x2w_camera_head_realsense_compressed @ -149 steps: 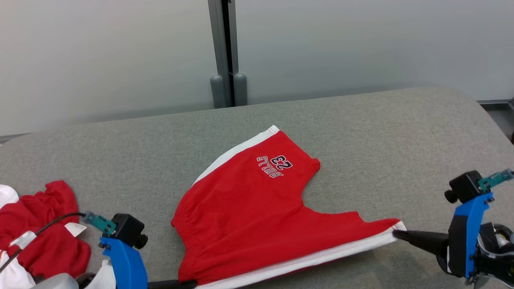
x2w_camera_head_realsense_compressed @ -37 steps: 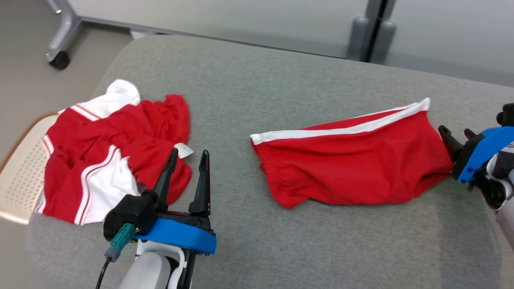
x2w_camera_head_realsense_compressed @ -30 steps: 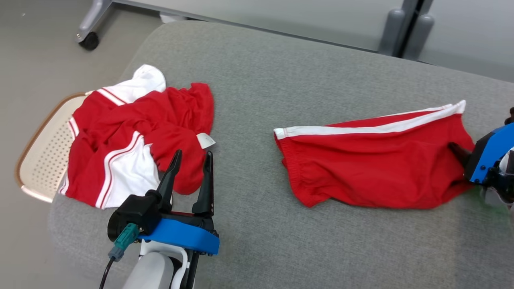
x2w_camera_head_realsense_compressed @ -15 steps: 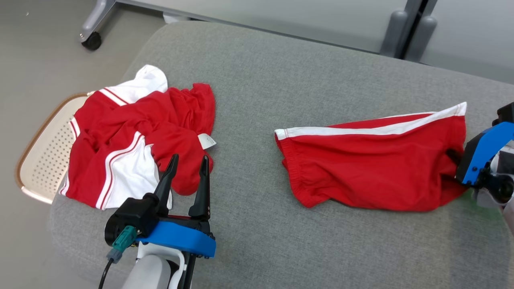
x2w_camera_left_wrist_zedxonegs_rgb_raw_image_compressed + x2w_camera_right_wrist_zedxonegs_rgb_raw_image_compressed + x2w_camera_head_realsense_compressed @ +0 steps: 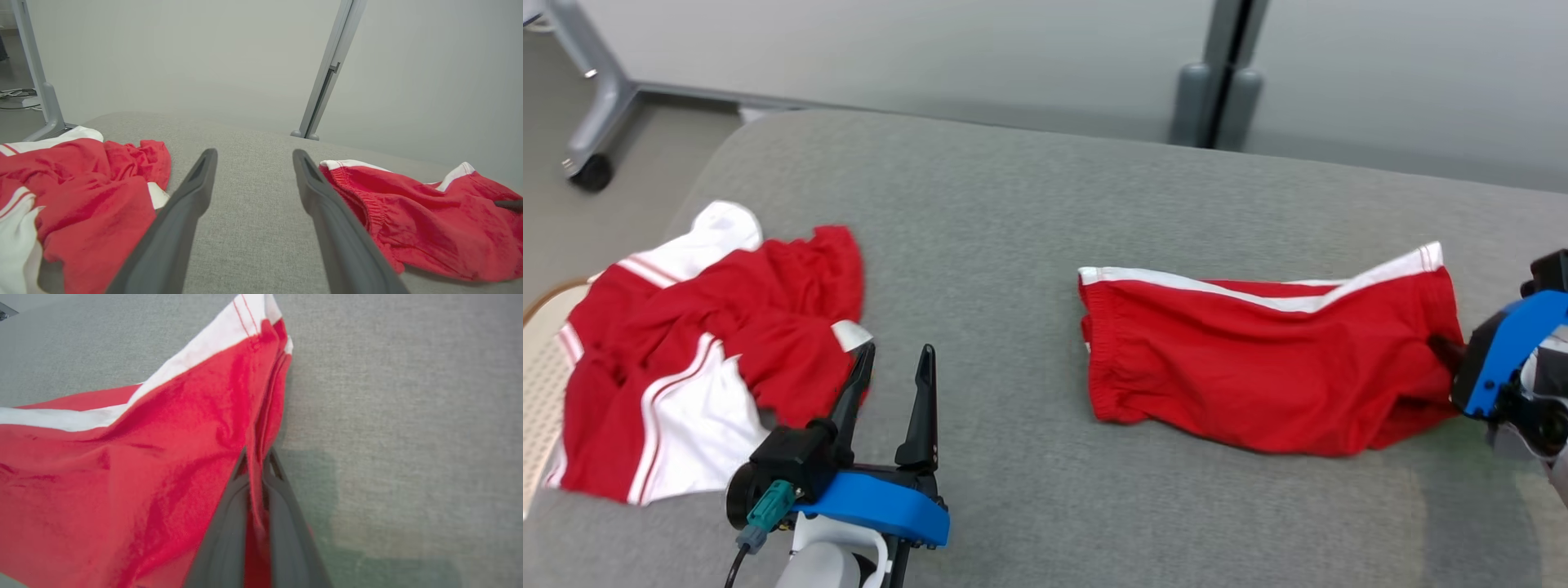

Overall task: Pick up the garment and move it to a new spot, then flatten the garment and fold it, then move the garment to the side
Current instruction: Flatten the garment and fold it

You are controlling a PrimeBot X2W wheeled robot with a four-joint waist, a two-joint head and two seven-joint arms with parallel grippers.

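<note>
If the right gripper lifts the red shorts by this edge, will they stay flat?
Probably not: the shorts bunch where the right gripper pinches them, so they look floppy. The thin cloth seems light; the fold may fall open.

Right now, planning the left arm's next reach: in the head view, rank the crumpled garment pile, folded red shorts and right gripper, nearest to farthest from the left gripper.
1. crumpled garment pile, just left of the left gripper.
2. folded red shorts, to its right.
3. right gripper, far right, gripping the shorts.
</note>
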